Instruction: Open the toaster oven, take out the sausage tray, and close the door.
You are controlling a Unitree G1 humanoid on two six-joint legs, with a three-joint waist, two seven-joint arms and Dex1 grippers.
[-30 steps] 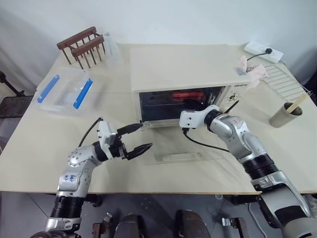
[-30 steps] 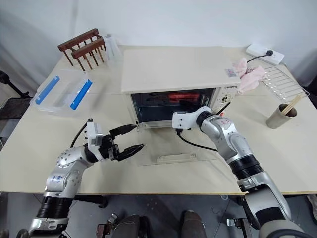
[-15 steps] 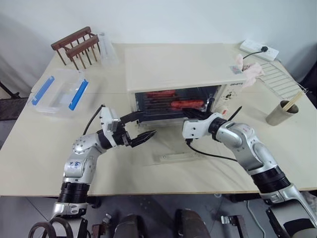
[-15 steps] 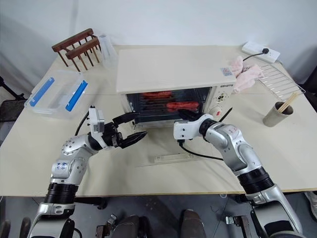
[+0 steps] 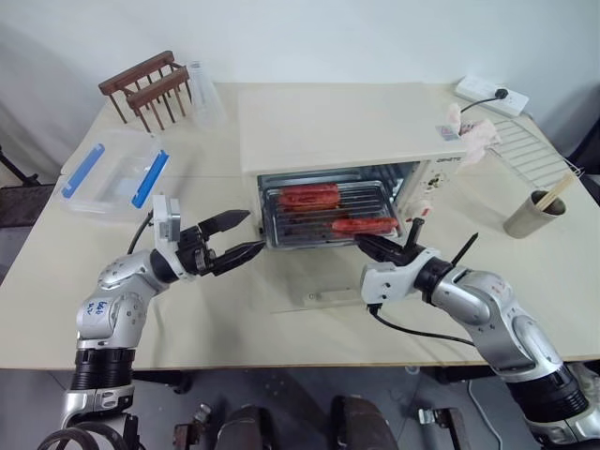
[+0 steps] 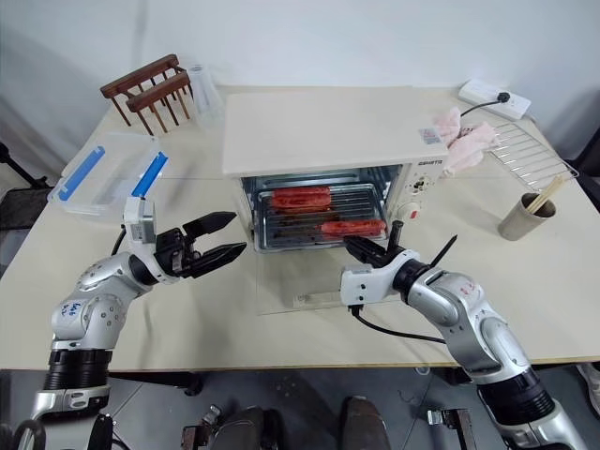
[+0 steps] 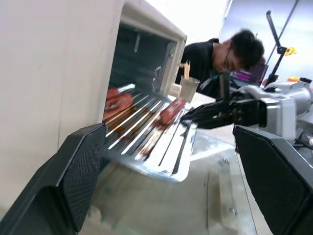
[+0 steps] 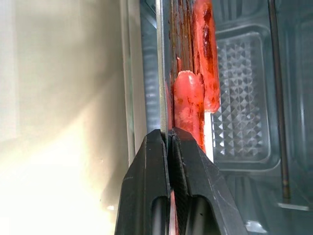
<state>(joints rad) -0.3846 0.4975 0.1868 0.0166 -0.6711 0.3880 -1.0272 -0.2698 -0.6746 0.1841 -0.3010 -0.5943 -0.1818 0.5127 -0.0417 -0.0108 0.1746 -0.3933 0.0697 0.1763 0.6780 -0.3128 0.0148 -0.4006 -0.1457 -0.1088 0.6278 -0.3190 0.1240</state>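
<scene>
the toaster oven sits in the middle of the cream surface with its door folded flat toward the robot. the sausage tray juts partway out of the oven mouth above the lowered door, red sausages lying on its wire rack. the right hand has its fingers pressed together, clamped on the tray's front rim at its right corner; the right wrist view shows the black fingertips pinching the metal edge just beside a sausage. the left hand hovers just off the tray's left end, fingers spread wide, holding nothing. a clear plastic box with blue clips lies well to the left, near a wooden rack.
</scene>
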